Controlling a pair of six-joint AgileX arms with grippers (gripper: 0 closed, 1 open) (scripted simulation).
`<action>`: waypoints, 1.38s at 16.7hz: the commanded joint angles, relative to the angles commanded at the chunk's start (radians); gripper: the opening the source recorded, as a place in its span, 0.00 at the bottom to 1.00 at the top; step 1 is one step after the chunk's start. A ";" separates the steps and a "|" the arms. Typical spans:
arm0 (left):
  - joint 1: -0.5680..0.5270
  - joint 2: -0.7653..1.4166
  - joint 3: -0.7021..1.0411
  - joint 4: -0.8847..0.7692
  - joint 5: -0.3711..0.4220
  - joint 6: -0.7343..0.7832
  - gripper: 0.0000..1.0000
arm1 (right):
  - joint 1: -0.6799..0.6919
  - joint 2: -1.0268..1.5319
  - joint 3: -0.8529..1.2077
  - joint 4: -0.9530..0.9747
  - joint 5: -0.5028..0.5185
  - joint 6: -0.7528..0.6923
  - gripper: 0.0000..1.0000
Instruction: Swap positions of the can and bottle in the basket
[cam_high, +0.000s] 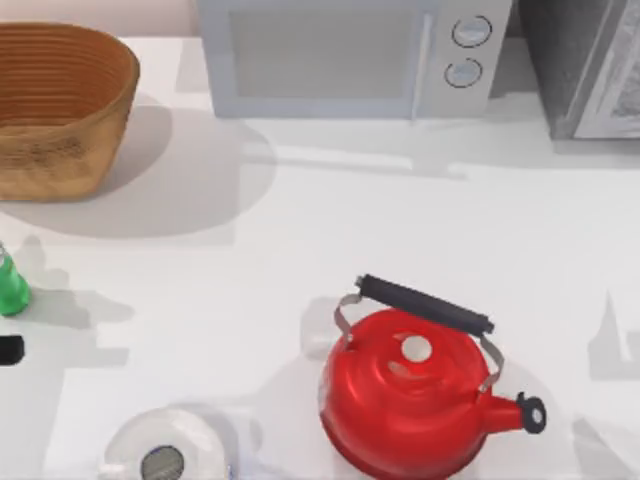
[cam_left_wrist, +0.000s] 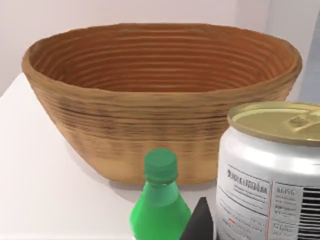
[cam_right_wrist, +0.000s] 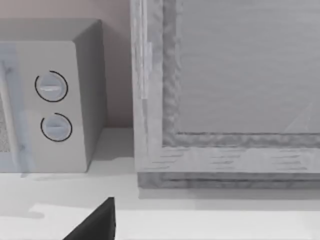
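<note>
**Can is held up, bottle stands on the table before the basket**

The white cylindrical can with a dull gold top (cam_left_wrist: 272, 170) fills the near corner of the left wrist view. Its side carries blocks of small black print and a barcode; none of the writing can be read, and no brand name faces the camera.

Just beside it stands the small bright green bottle with a green cap (cam_left_wrist: 160, 200), which also shows at the left edge of the table in the top view (cam_high: 10, 285). The bottle stands upright on the white table (cam_high: 300, 250) and the can is held upright in the left gripper, both outside the large oval basket of woven tan-brown wicker (cam_left_wrist: 160, 100), which sits behind them at the table's far left (cam_high: 60, 110).

A dark finger (cam_left_wrist: 200, 225) of the left gripper rises between bottle and can; that gripper holds the can. Whether the right gripper is spread or pressed together cannot be told.
</note>
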 joint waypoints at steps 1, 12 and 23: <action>-0.002 -0.059 -0.054 0.042 -0.002 -0.002 0.00 | 0.000 0.000 0.000 0.000 0.000 0.000 1.00; -0.006 -0.183 -0.170 0.157 -0.003 -0.005 0.00 | 0.000 0.000 0.000 0.000 0.000 0.000 1.00; -0.100 0.523 0.099 0.554 0.344 -0.051 0.00 | 0.000 0.000 0.000 0.000 0.000 0.000 1.00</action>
